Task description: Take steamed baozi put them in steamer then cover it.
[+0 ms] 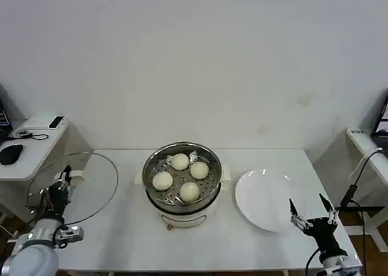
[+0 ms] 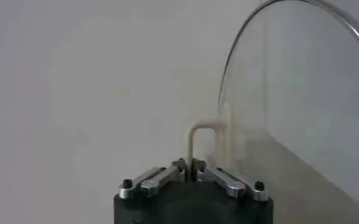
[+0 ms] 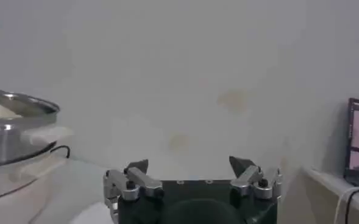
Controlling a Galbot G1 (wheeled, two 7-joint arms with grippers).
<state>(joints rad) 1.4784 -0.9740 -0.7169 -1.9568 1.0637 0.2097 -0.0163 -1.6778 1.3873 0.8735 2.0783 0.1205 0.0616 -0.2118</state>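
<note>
The steamer [image 1: 147, 167] stands mid-table, a shiny steel pot on a cream base, with several cream-white steamed baozi [image 1: 180, 162] on its perforated tray. Left of it, over the table's left edge, my left gripper [image 1: 60, 186] is shut on the pale handle [image 2: 202, 131] of the cover [image 1: 92, 184], a clear glass lid held upright on edge. In the left wrist view the left gripper [image 2: 191, 170] pinches the handle and the cover's glass [image 2: 301, 91] rises beyond it. My right gripper [image 1: 313, 211] hangs open and empty at the front right. The right wrist view shows the right gripper [image 3: 191, 164] and the steamer [image 3: 14, 131] off to one side.
A flat white plate [image 1: 262, 198] lies right of the steamer, just behind the right gripper. A side desk with a black mouse [image 1: 11, 153] stands at the left. Another desk with a cable [image 1: 357, 179] stands at the right. A plain wall is behind.
</note>
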